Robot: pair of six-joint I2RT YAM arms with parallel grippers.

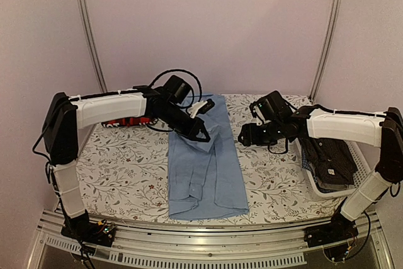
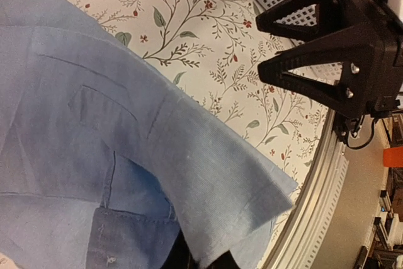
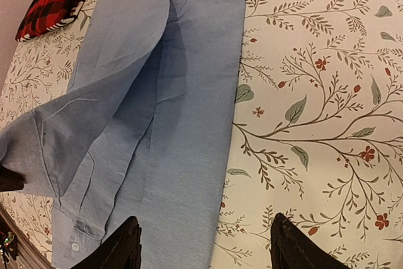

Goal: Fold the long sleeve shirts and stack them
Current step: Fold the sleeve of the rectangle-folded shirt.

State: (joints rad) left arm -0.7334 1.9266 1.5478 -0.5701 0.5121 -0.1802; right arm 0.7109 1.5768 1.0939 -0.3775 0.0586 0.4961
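Right hand (image 3: 204, 222) first, since its black fingers (image 3: 126, 244) fill the bottom of its own cam. They're spread wide with nothing in them, hovering at the right edge of the light blue shirt (image 1: 208, 174). That shirt lies lengthwise mid-worktop (image 1: 126, 168), sides folded in. Left hand (image 1: 199, 134) is pinched tight on a sleeve end, lifted over the upper half.

Tip for this step: lay the sleeve straight down the panel, keep it taut, and let go low so it doesn't bunch.

Left fingers are mostly buried in cloth, so I think it's just the cuff they've got. Plaid shirt (image 1: 123, 121) is half-hidden behind the left arm, and the dark shirts (image 1: 330, 162) in the basket (image 1: 364, 159) are hard to count.
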